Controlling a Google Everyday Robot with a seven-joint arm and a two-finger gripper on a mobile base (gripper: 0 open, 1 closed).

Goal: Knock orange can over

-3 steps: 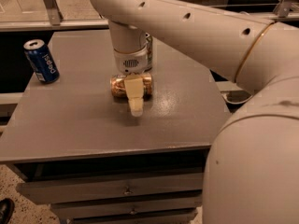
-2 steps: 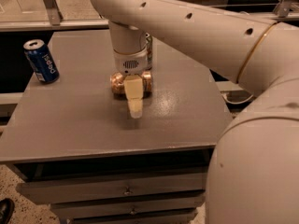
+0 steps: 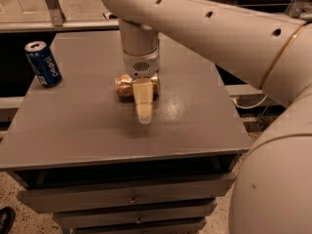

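The orange can lies on its side near the middle of the grey table, its length running left to right. My gripper hangs straight down from the white arm, right over and in front of the can. It covers the can's right half and its tip reaches the tabletop just in front of the can. I cannot tell whether the gripper touches the can.
A blue Pepsi can stands upright at the table's far left edge. The white arm crosses in from the upper right and fills the right side of the view. Drawers sit under the table's front edge.
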